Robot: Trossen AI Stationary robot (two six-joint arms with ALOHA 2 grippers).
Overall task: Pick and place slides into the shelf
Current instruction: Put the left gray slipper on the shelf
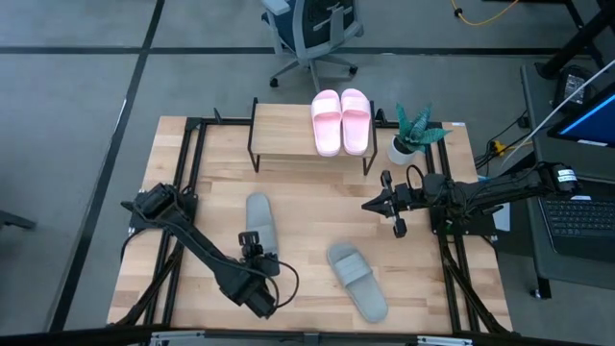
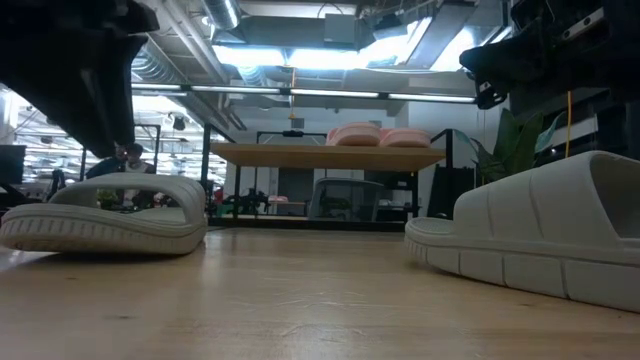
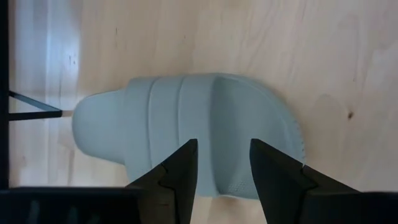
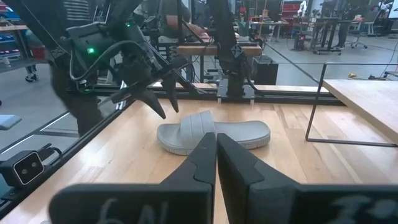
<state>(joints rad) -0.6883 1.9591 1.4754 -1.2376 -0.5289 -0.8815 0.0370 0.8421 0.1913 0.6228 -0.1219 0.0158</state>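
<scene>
Two pale pink slides (image 1: 341,121) lie side by side, soles down, on the shelf's top board (image 1: 283,135) at the table's far side. Two grey-green slides rest on their soles on the table: one left of centre (image 1: 258,221), one nearer the near edge (image 1: 357,280). My left gripper (image 3: 222,149) is open and hovers just above the left grey-green slide (image 3: 186,137), its fingers spaced along the slide's length, clear of it. My right gripper (image 1: 370,204) is shut and empty, held above the table right of centre. It points toward the left grey-green slide (image 4: 211,134).
A small potted plant (image 1: 413,135) stands at the shelf's right end. Black frame rails (image 1: 187,183) run along the table's left and right sides. Bare table top lies between the two grey-green slides and in front of the shelf. An office chair (image 1: 312,34) stands beyond the far edge.
</scene>
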